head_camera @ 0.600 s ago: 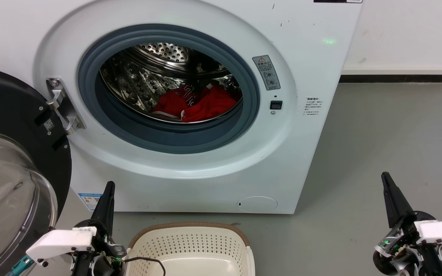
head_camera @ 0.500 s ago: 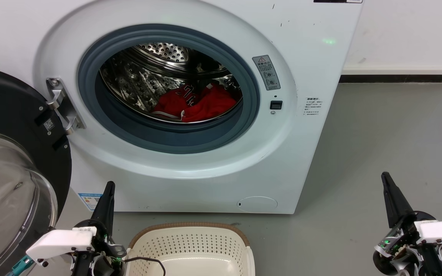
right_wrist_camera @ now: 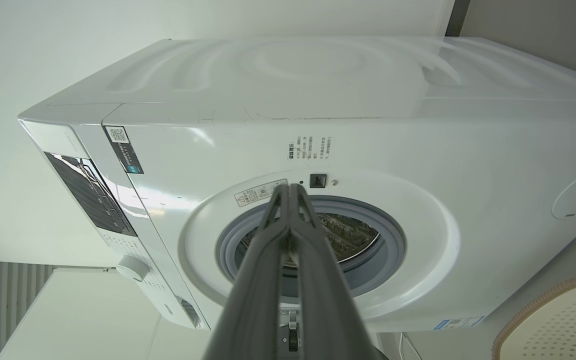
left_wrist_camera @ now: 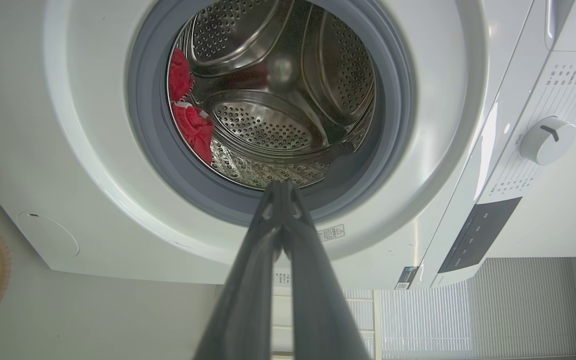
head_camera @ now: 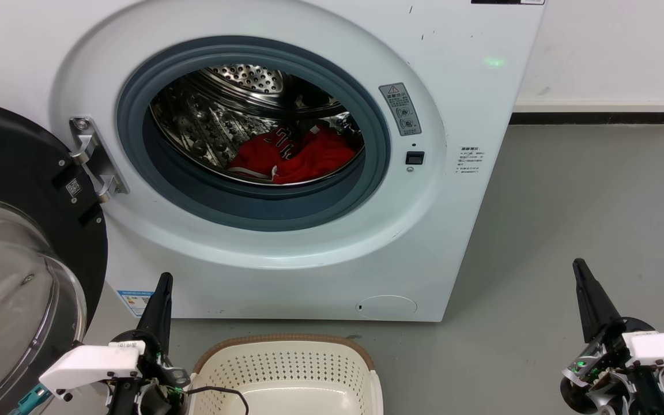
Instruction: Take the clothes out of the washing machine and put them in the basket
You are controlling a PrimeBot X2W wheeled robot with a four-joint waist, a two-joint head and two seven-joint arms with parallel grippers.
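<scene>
Head view: clothes (head_camera: 294, 154) inside drum (head_camera: 205, 124)

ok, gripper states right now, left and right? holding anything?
Left gripper, two long dark fingers: closed, holding nothing.
Right gripper, two long dark fingers: closed, holding nothing.

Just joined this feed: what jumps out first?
Bright red fabric clothes lie in the shiny steel drum of the large white front-loading washing machine, its black-framed glass door open at the left. A cream-white perforated plastic basket sits on the floor below, between the left gripper and right gripper, both shut.
</scene>
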